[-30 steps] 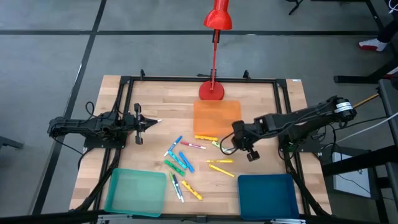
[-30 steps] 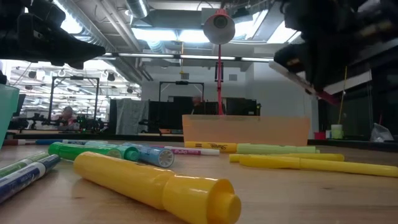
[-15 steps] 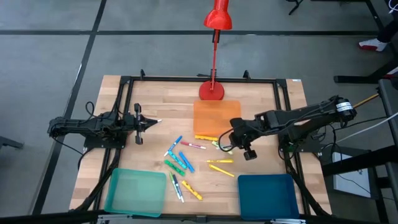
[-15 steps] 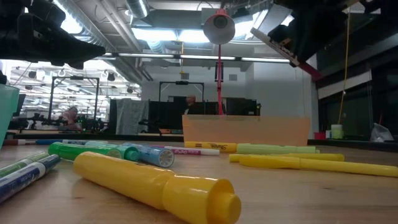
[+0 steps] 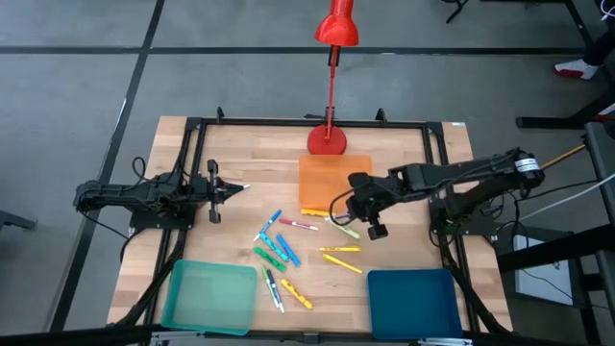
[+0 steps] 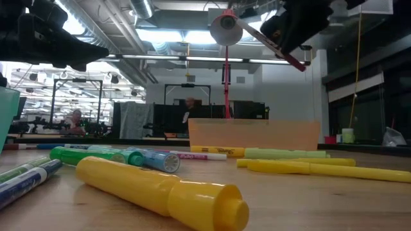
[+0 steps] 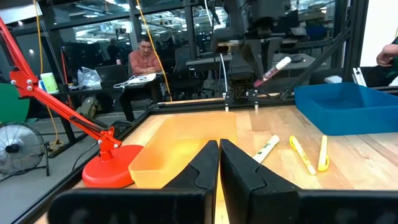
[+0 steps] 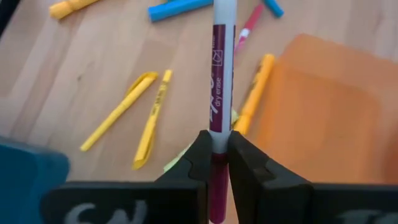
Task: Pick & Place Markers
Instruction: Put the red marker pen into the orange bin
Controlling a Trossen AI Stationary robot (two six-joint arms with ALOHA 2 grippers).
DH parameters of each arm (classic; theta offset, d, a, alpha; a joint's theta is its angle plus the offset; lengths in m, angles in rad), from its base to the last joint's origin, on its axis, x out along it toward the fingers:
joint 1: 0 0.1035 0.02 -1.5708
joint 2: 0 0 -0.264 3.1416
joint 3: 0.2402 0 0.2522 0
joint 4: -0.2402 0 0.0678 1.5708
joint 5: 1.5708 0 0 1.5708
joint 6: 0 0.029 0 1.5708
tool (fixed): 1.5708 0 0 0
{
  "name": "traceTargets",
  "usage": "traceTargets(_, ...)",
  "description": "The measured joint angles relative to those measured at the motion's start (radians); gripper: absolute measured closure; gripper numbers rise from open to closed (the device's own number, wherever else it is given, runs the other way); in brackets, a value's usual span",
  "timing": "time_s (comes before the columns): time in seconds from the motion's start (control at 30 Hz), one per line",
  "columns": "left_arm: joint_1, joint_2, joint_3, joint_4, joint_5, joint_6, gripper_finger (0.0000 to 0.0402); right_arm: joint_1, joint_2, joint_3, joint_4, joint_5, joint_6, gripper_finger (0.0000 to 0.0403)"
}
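My right gripper (image 5: 344,206) hangs above the table by the near edge of the orange tray (image 5: 333,181). It is shut on a white marker with a magenta end (image 8: 221,81). That marker also shows in the left wrist view (image 7: 273,69) and the low view (image 6: 277,46). Several other markers (image 5: 279,252) lie flat on the wood, blue, green, pink and yellow ones. Two yellow markers (image 5: 341,256) lie nearer the blue tray. My left gripper (image 5: 236,189) waits shut at the table's left side, touching nothing. My right gripper pinches the marker between its two fingers (image 8: 198,158) at the magenta end (image 8: 217,163). The white barrel sticks out to one side, slanting up, across the fingers. The marker is lifted clear of the table and tilted, as the low view shows.
A red desk lamp (image 5: 328,140) stands at the far edge behind the orange tray. A teal tray (image 5: 209,294) sits at the near left and a blue tray (image 5: 411,300) at the near right. A black frame (image 5: 192,125) borders the table. A person sits beyond the table.
My right gripper has carried the marker toward the table's left and slightly toward the far edge, closing on the orange tray. In the low view the marker has risen and moved across. The gripper has stayed shut on it. The markers on the table have not moved.
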Motion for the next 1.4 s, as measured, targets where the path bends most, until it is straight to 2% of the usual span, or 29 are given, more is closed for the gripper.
traceTargets(0.37,0.000,0.000,0.000,0.000,0.000,0.000,0.0389,-0.099,0.008,0.044,-0.027,0.003,-0.010,0.0367)
traceTargets(0.53,0.000,0.000,0.000,0.000,0.000,0.000,0.0393,-0.104,0.008,0.044,-0.049,0.050,-0.027,0.0369)
traceTargets(1.07,0.000,0.000,0.000,0.000,0.000,0.000,0.0393,-0.104,0.008,0.044,-0.076,0.052,-0.036,0.0368)
traceTargets(1.4,0.000,0.000,0.000,0.000,0.000,0.000,0.0392,-0.196,0.028,0.046,-0.056,0.053,-0.062,0.0367)
